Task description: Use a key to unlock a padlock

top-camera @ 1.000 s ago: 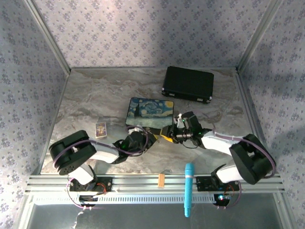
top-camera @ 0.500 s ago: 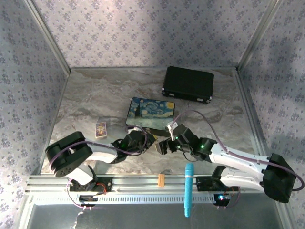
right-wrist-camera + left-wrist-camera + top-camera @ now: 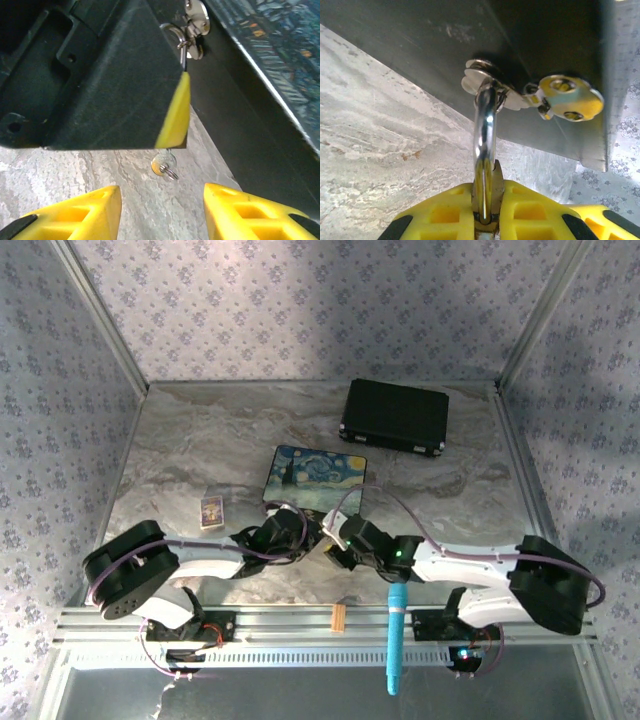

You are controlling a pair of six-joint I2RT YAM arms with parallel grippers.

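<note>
Two grippers meet at the front edge of the painted box [image 3: 315, 472], near the middle of the marble table [image 3: 190, 440]. From my left wrist camera, the left gripper [image 3: 485, 212] is clenched on the padlock [image 3: 484, 145]. Its yellow fingers [image 3: 445, 215] pinch the silver shackle, which rises upright from between them and passes through the metal hasp [image 3: 487, 85] on the box's dark side. The brass body is buried in the grip and I cannot make it out.

From my right wrist camera, the right gripper [image 3: 162, 212] stands released, its two yellow fingers [image 3: 70, 215] spread with nothing between them. The key [image 3: 164, 164] shows its round silvery head and small ring just under the left gripper's yellow finger edge. It sits ahead of the right gripper's gap, centred on it and clear of both fingers. It appears to hang from the lock's underside, though the view is too tight for me to be sure.
</note>
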